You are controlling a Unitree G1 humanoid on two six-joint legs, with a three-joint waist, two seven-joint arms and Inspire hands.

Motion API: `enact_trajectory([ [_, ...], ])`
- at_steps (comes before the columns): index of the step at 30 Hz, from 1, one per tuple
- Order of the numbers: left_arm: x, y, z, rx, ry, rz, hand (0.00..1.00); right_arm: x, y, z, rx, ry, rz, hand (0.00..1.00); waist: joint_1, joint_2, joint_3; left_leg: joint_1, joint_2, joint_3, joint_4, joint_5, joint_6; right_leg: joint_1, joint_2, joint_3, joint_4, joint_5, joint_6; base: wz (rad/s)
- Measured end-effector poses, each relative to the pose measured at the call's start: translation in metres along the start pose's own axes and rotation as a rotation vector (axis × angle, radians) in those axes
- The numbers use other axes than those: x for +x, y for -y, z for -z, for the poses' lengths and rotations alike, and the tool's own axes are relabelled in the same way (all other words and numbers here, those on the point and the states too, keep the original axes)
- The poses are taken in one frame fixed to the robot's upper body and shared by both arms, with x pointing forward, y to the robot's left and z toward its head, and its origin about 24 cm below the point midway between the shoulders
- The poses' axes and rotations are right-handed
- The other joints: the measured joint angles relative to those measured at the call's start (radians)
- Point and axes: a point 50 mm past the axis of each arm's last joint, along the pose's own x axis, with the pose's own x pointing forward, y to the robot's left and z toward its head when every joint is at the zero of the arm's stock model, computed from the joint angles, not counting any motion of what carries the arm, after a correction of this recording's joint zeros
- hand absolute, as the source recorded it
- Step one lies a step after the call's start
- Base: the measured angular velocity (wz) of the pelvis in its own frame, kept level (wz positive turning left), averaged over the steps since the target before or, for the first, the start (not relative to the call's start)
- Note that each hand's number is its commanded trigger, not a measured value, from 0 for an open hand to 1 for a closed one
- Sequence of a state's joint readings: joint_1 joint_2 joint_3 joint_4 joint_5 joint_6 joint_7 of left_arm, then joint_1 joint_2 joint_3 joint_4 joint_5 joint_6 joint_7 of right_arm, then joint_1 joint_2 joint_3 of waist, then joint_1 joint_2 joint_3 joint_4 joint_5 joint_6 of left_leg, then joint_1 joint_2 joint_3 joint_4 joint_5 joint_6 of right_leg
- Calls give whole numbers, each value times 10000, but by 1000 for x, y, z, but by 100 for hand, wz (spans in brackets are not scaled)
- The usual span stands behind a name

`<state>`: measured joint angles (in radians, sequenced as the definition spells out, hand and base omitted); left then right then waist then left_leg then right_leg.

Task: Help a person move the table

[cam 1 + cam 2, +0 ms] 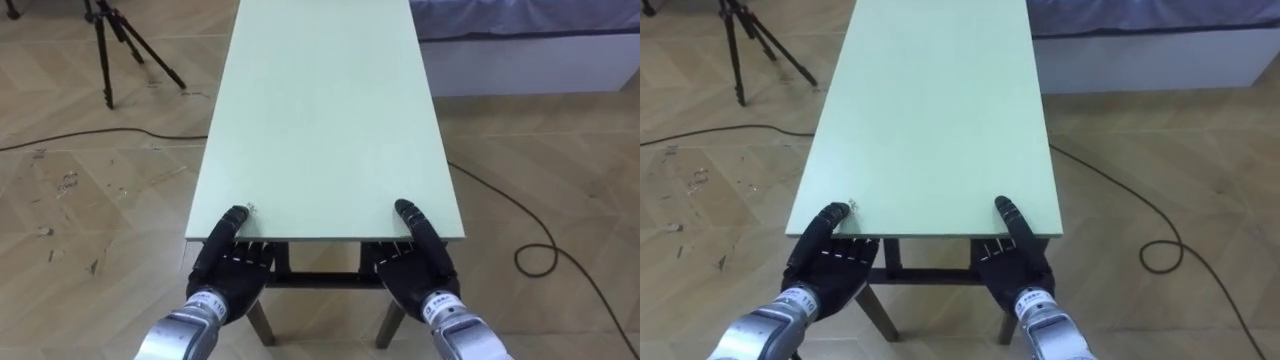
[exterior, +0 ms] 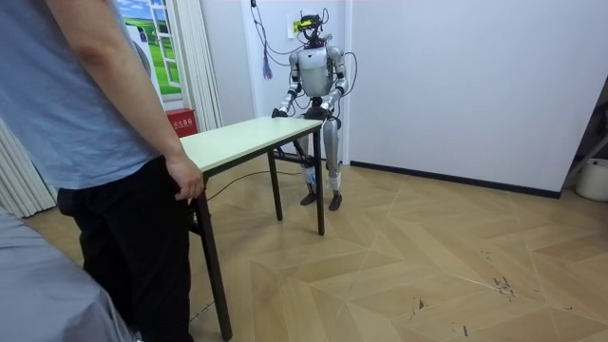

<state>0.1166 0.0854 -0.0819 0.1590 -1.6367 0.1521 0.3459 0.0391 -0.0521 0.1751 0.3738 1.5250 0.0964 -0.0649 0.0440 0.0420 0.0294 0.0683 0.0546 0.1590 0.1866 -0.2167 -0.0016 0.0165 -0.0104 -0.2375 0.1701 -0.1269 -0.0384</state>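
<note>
A black tripod (image 1: pixel 108 45) is standing on the wooden floor (image 1: pixel 80 200) far off to my left, beyond the table's near corner. My left hand (image 1: pixel 232 262) is gripping the near end of the table (image 1: pixel 325 120) close to its left corner. The thumb is lying on the pale green top and the fingers are reaching under the edge, so the board is pinched between them. The table is stretching straight away from me, with its dark frame showing below the near edge between my wrists. My right hand (image 1: pixel 415 268) is clamping the same edge near the right corner in the same way, thumb on top and fingers tucked beneath. Past the table's right side a low white bed (image 1: pixel 530 65) is sitting on the floor.

In the room view I am standing upright at the table's far end, near a white wall, with both arms reaching forward to it. At the room view's left a person (image 2: pixel 85 114) in a blue shirt and dark trousers is standing at the other end. The person's hand (image 2: pixel 186 179) is at the table's corner, and I cannot tell whether or how it is holding on.
</note>
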Motion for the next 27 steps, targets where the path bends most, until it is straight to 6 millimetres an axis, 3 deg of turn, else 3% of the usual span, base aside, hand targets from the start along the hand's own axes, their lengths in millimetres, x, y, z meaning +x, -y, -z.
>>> enact_trajectory([
  [27, 0, -1, -1, 208, 175, -68, 100, 1, -2, 3, 1, -48, -26, 100, -72, 4, -2, 11, 3, 1, -6, 0, 0, -2, 4, 31, 3, 0, 0, 0],
])
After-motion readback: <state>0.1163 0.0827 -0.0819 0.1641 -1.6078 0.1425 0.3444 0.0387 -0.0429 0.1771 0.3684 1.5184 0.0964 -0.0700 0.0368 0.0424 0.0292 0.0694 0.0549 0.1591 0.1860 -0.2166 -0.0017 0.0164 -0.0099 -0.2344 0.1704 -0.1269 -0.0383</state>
